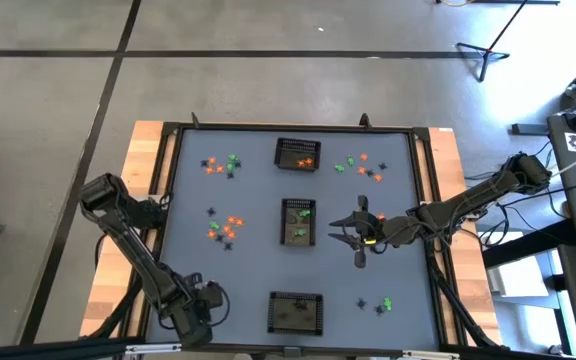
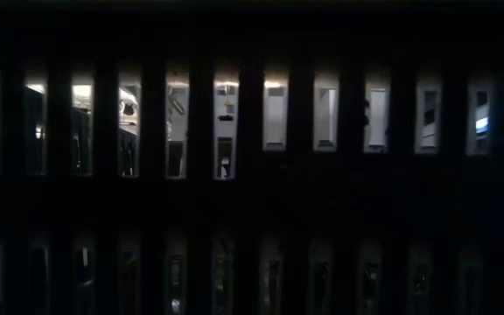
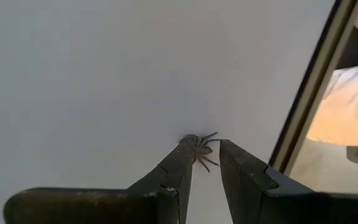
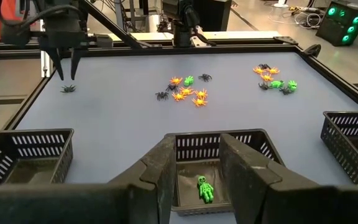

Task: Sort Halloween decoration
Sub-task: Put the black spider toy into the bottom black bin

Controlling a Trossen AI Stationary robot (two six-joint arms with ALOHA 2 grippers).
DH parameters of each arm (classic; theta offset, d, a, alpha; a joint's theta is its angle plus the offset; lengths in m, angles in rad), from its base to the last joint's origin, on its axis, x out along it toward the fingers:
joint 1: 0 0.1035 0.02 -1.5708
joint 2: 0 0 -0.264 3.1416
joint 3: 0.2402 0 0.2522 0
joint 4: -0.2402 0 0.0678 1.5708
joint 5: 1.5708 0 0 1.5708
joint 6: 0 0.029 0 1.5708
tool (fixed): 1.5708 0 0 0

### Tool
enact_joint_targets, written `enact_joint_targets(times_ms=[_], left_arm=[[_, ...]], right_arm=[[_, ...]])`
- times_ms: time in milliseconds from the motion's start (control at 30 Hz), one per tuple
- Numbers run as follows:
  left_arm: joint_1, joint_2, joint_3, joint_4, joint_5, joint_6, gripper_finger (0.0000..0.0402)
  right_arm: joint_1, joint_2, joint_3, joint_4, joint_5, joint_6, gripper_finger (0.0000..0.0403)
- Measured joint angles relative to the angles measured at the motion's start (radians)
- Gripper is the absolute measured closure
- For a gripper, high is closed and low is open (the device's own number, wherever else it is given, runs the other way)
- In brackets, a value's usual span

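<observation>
A black spider trinket (image 3: 199, 149) lies on the grey mat near the table's near left corner. My left gripper (image 3: 204, 142) points down at it, open by a narrow gap, and in the right wrist view the left gripper (image 4: 66, 74) hangs just above the spider (image 4: 68, 89). More orange, green and black trinkets lie in clusters (image 4: 185, 90) (image 4: 275, 78) on the mat. My right gripper (image 4: 199, 138) hovers open beside the middle basket (image 4: 257, 144), which holds a green figure (image 4: 205, 188).
A near basket (image 1: 296, 312) and a far basket (image 1: 298, 155) stand in line with the middle one. Trinket clusters lie at the far left (image 1: 221, 165), left middle (image 1: 226, 228), far right (image 1: 358, 167) and near right (image 1: 378, 303). A raised frame (image 3: 303, 106) borders the mat. Dark mesh blocks the low view.
</observation>
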Motion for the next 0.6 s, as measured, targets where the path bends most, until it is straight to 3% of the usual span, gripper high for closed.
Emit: enact_joint_targets(times_ms=[600], left_arm=[[-0.001,0.108,0.001,0.05,0.028,0.0,0.0326]], right_arm=[[0.0,0.0,0.0,0.0,0.0,0.0,0.0281]])
